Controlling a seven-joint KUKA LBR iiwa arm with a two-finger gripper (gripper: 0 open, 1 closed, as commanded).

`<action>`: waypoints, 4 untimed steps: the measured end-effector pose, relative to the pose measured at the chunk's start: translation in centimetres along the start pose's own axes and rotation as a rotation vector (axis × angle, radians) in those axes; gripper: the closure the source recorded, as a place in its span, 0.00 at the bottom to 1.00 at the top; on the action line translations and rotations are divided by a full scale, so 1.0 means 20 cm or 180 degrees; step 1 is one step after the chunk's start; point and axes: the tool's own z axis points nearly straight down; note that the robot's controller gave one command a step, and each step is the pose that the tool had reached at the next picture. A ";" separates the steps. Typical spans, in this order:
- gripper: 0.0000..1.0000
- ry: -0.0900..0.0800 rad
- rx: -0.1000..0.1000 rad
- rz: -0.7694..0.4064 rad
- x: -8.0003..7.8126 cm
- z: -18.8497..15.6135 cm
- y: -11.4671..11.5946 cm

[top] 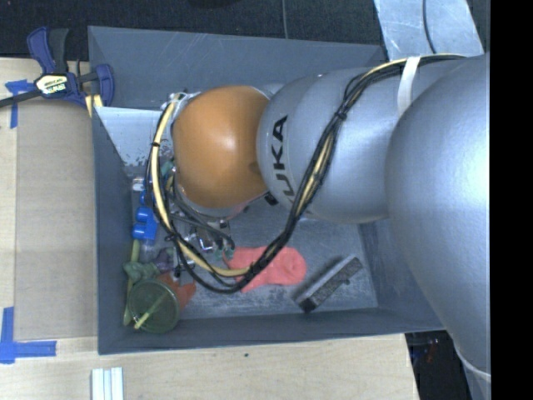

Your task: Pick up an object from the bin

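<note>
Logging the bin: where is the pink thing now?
In the camera view the pink thing lies on the bin floor near the lower wall, just left of the dark grey bar.

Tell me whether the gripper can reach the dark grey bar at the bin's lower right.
Probably yes. The dark grey bar lies alone with nothing over it. The gripper is beyond the pink lump from it and would only need to shift across.

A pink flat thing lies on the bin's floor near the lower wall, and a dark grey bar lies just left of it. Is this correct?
Not quite. The camera view shows the dark grey bar just right of the pink flat thing, not left. Both lie on the floor of the bin near the lower wall.
</note>
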 end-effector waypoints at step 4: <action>0.00 0.0013 0.0018 -0.0269 0.04 0.32 -0.09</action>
